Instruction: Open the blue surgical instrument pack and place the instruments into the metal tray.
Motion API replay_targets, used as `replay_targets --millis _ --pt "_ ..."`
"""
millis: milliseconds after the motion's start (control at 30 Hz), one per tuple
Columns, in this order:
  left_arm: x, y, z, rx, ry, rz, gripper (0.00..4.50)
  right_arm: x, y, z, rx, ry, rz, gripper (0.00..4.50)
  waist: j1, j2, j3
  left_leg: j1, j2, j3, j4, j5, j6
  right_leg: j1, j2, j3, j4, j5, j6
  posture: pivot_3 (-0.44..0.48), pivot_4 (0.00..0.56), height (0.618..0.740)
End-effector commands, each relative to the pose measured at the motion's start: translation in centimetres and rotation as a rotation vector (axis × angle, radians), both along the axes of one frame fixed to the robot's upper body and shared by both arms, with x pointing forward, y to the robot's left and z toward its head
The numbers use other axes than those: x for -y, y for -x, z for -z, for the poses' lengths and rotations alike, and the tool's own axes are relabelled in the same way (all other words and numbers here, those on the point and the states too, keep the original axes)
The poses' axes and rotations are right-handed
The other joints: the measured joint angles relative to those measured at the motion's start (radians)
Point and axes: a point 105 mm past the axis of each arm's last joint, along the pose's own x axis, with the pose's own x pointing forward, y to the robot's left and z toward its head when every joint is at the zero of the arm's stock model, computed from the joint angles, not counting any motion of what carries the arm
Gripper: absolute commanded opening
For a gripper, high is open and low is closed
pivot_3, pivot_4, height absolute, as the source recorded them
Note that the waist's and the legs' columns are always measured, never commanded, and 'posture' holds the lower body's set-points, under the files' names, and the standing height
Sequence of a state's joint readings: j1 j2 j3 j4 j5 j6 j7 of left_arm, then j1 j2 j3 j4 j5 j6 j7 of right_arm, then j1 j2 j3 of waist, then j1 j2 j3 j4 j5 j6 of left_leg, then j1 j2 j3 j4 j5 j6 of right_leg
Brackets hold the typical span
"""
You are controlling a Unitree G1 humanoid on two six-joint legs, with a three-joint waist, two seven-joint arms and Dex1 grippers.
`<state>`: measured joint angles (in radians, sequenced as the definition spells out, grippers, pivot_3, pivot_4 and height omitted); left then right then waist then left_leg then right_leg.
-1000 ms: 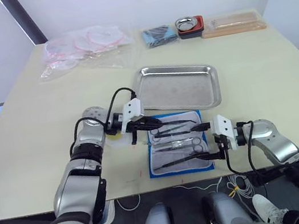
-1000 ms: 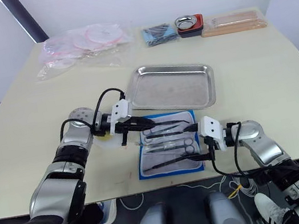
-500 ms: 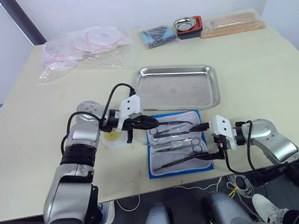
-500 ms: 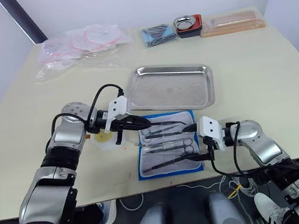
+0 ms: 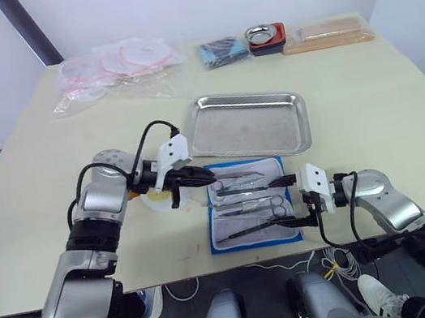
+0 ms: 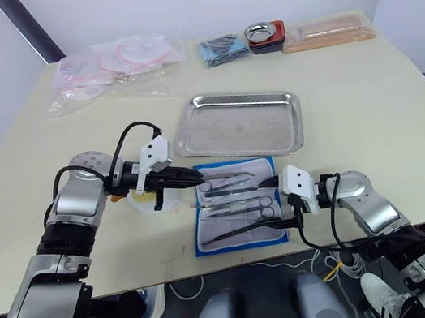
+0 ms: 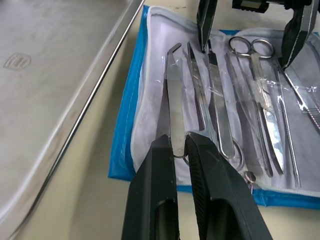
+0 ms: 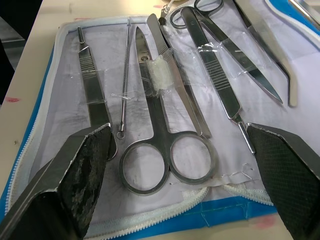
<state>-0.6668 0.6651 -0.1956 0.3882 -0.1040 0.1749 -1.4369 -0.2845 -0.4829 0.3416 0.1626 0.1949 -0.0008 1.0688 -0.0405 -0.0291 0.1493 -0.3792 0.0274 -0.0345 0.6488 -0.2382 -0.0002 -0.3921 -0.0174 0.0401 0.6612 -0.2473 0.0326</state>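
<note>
Table [image 5: 403, 117]: pale cream top against a white wall, carrying everything below.
Tray [image 5: 249, 124]: steel, shallow, mid-table, just beyond the pack, nothing lying in it.
Pack [image 5: 251, 211]: blue, unzipped and flat near the front edge, pale lining up, between the two grippers.
Plastic bags [image 5: 119, 70]: clear with pink rings inside, heaped at the far left corner.
Left gripper [image 7: 181, 152]: at the pack's left edge, fingers nearly closed, pinching the end of a slim steel tool [image 7: 173, 100] that lies along the lining.
Right gripper [image 8: 180, 170]: at the pack's right edge, low over the lining, fingers spread wide and holding nothing; scissor rings between them.
Instruments [image 8: 165, 120]: scissors, forceps, scalpel handles and a thin probe, side by side on the lining, some taped down with clear strips.
Wooden tray [image 5: 332, 32]: far right edge, well apart from the pack.
Dark cloth [image 5: 221, 50]: folded, far edge, beside the bowl.
Bowl [image 5: 265, 34]: small, round, steel, on a red and black base.
Yellow-white disc [image 5: 156, 198]: on the table under the left wrist, partly hidden.
</note>
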Motion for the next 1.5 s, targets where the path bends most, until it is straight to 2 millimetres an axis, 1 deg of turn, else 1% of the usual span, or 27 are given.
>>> replay_targets --millis 33,233,433,633,867,967,1067,1100,1200,1333,1433,1500 --pt "-0.5 -0.4 -2.1 0.076 0.030 -0.035 0.07 2.9 3.0 8.1 -0.261 0.275 0.053 4.50 0.000 0.000 0.000 0.000 0.000 0.000 0.000 0.000 0.000 0.000 0.000 0.000 0.000 0.000 0.000 0.000 0.150 0.740" --pt "-1.4 0.1 -2.3 0.066 0.020 -0.063 0.07 2.9 3.0 8.2 -0.262 0.276 0.054 4.50 0.000 0.000 0.000 0.000 0.001 -0.001 0.000 0.000 0.000 0.000 0.000 0.001 0.000 0.000 0.000 0.000 0.150 0.740" --pt "-2.6 0.3 -2.6 0.065 -0.008 -0.093 0.07 2.9 3.0 8.1 -0.260 0.275 0.053 4.50 0.000 0.000 0.000 0.000 0.004 0.000 -0.001 0.000 0.000 -0.002 0.000 0.001 0.000 0.000 0.000 0.000 0.150 0.740" --pt "-3.3 0.5 -2.6 0.052 -0.004 -0.112 0.07 2.9 3.0 8.2 -0.264 0.274 0.053 4.50 0.000 0.000 0.000 0.000 0.005 0.000 -0.002 0.000 0.000 -0.002 0.000 0.001 -0.001 0.000 0.000 0.000 0.150 0.740" --pt "-5.2 1.2 -3.1 0.051 -0.028 -0.167 0.07 2.7 2.9 8.3 -0.263 0.275 0.052 4.50 0.000 0.002 0.001 0.000 0.008 0.001 -0.004 0.000 0.000 -0.005 0.000 0.001 -0.003 0.000 0.000 0.000 0.150 0.740" --pt "-5.6 1.4 -3.3 0.053 -0.029 -0.180 0.07 2.5 2.9 8.3 -0.263 0.272 0.048 4.50 0.000 0.002 0.001 0.001 0.009 0.001 -0.006 0.000 0.000 -0.005 0.000 0.001 -0.003 0.000 0.000 0.000 0.150 0.740" --pt "-5.6 1.7 -3.5 0.054 -0.022 -0.182 0.07 2.5 2.9 8.4 -0.264 0.271 0.046 4.50 0.000 0.002 0.001 0.001 0.010 0.001 -0.007 0.000 0.000 -0.005 0.000 0.001 -0.003 0.000 -0.001 0.000 0.150 0.740" --pt "-5.5 1.8 -3.6 0.053 -0.008 -0.179 0.07 2.4 2.9 8.4 -0.264 0.271 0.045 4.50 0.000 0.002 0.001 0.001 0.010 0.001 -0.008 0.000 0.000 -0.005 0.000 0.001 -0.003 0.000 -0.001 0.000 0.150 0.740" --pt "-4.6 2.2 -5.2 0.055 0.133 -0.173 0.07 2.4 3.0 8.4 -0.266 0.271 0.042 4.50 -0.001 0.002 0.001 0.001 0.010 0.002 -0.008 0.000 0.000 -0.005 0.000 0.001 -0.004 0.000 -0.001 0.000 0.150 0.740" --pt "-4.5 2.0 -6.4 0.074 0.230 -0.212 0.07 2.4 3.0 8.4 -0.265 0.271 0.043 4.50 -0.001 0.002 0.001 0.002 0.011 0.002 -0.009 0.000 0.000 -0.006 0.000 0.001 -0.004 0.000 -0.001 0.000 0.150 0.740" --pt "-4.4 1.6 -6.9 0.094 0.282 -0.259 0.07 2.5 3.0 8.4 -0.266 0.271 0.044 4.50 -0.001 0.002 0.001 0.002 0.011 0.002 -0.010 0.000 0.000 -0.006 0.000 0.001 -0.004 0.000 -0.001 0.000 0.150 0.740" --pt "-4.2 0.5 -7.3 0.115 0.359 -0.345 0.07 2.5 2.9 8.4 -0.267 0.271 0.043 4.50 -0.001 0.001 0.001 0.002 0.010 0.002 -0.010 0.000 0.000 -0.005 0.001 0.001 -0.004 0.000 -0.001 0.000 0.150 0.740"
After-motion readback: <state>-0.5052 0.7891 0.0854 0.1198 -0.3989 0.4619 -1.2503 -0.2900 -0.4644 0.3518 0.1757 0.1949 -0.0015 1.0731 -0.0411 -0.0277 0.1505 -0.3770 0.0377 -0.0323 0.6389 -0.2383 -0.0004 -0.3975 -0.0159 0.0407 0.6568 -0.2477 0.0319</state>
